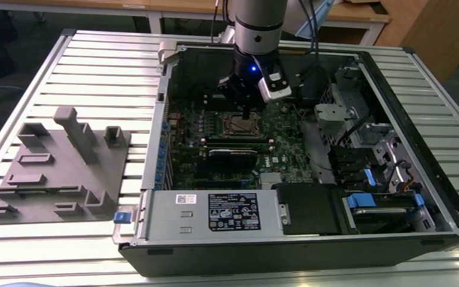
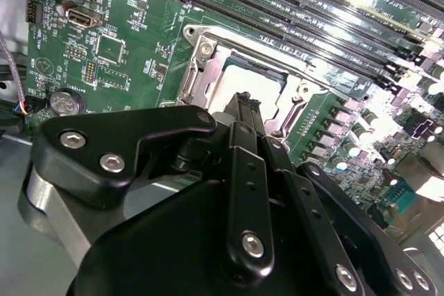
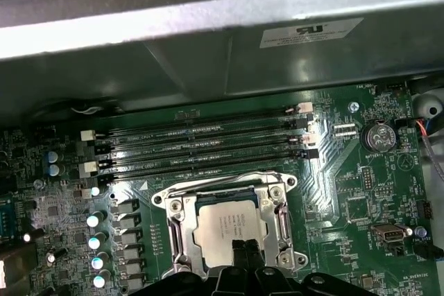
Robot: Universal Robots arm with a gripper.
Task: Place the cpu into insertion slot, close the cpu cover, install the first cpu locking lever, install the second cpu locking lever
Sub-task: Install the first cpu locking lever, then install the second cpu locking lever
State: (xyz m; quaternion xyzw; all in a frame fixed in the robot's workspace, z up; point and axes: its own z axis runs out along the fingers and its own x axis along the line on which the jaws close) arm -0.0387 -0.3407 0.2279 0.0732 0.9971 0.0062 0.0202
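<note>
Your claw (image 3: 239,258), fingers looking pressed together and gripping nothing, is hovering over the cpu (image 3: 229,223) already sitting in the slot (image 3: 232,216), cover (image 3: 277,192) seemingly down around it, levers' state being unclear.

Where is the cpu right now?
In both wrist views the cpu sits in the insertion slot, beside the memory slots, directly under the claw.
</note>
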